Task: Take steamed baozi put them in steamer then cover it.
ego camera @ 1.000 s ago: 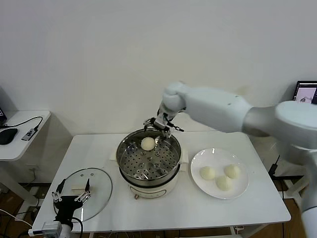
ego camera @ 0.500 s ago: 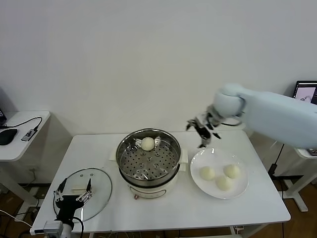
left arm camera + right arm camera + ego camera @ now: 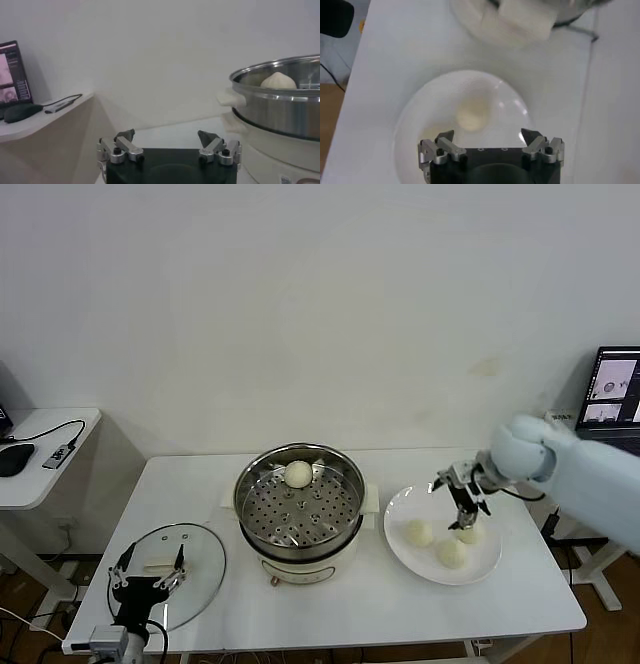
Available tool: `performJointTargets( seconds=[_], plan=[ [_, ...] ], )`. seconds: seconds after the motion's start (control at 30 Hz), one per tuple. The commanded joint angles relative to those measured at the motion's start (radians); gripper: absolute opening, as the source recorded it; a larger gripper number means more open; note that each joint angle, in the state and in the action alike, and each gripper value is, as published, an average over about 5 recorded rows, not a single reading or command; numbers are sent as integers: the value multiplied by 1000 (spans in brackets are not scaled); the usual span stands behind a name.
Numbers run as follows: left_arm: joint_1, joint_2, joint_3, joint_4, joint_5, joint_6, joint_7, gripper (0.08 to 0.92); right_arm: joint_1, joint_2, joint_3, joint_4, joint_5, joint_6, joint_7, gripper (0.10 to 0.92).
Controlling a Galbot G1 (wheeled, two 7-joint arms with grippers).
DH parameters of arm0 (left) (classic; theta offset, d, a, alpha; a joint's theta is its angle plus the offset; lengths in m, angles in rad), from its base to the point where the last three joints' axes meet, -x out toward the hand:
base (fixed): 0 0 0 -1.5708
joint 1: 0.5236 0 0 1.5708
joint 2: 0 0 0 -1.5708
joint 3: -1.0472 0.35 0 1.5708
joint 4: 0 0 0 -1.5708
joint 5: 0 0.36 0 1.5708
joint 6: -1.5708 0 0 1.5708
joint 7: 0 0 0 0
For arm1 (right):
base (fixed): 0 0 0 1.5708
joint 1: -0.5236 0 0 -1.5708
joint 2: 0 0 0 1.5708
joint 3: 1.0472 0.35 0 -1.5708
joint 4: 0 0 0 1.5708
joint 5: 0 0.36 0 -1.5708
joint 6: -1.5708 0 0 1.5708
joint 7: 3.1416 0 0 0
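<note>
One white tabletop (image 3: 400, 594) carries the steel steamer (image 3: 300, 509) with one baozi (image 3: 298, 474) on its perforated tray, the glass cover (image 3: 175, 559) lying beside it under my parked left gripper (image 3: 148, 576), jaws open. Three pale, smooth baozi (image 3: 452, 552) wait on the white plate (image 3: 480, 569), right of the steamer. My right gripper (image 3: 462, 502) hovers open over them; I judge them light, soft and easily dented, best pinched gently across the middle.

Four pale cream round buns (image 3: 299, 474); one shiny round steel steamer pot (image 3: 300, 506); one clear glass lid (image 3: 190, 566); one flat white plate (image 3: 480, 563).
</note>
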Motion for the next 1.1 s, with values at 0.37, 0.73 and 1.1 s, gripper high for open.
performJointTargets(
  seconds=[0.37, 0.73, 1.1],
  plan=[
    [6, -2, -23, 5, -2, -1, 1, 823, -176, 196, 100, -199, -71, -29, 14, 823],
    [3, -4, -21, 9, 2, -2, -1, 823, -183, 247, 98, -256, -102, -37, 24, 823],
    [-1, -6, -23, 12, 1, -1, -2, 823, -191, 261, 104, -280, -117, -45, 20, 740]
  ],
)
